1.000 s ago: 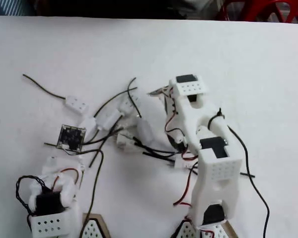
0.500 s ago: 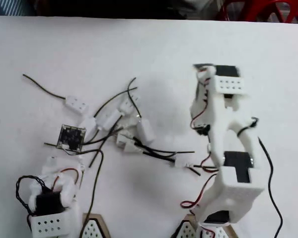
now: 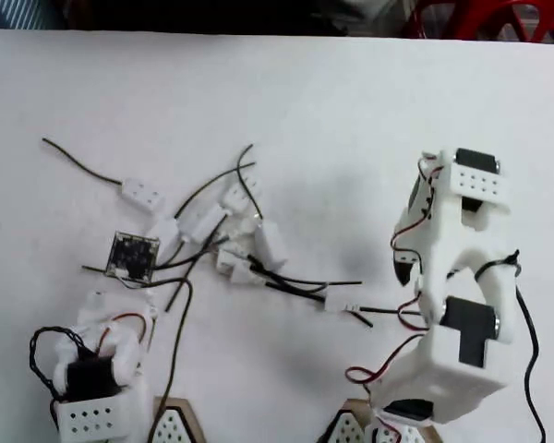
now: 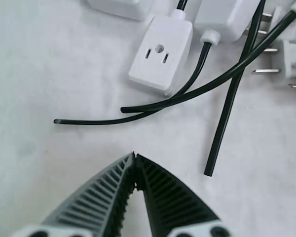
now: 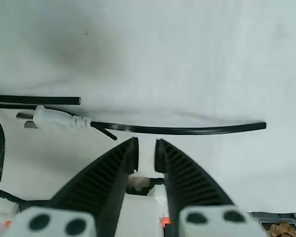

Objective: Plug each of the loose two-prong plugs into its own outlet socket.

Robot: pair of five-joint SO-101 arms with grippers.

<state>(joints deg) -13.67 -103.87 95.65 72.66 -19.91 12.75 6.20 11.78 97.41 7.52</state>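
**High view.** White table, matte and evenly lit, ending in a straight far edge. Beyond that edge, a dark room and a red chair. On the near left, a small black board. Just right of board, a tangle of black cords, white plugs and sockets, lying flat. Beyond board, a white strip on its own thin cord. Well right of board, past the tangle, a lone plug with its cord trailing away from board. Left arm folded up on the near side of board. Right arm far right of board, bent over the end of that plug's cord.

**Left wrist view.** Left gripper pressed together, ridged fingers meeting at the tips with nothing between them, over bare table. Just past the tips, black cords crossing. Beyond them a white socket, face up. Bare prongs beside the cords.

**Right wrist view.** Right gripper slightly spread, leaving a narrow gap and pinching nothing. The lone plug lies flat near the tips, not touching them. Pale surface with a soft grey shadow.
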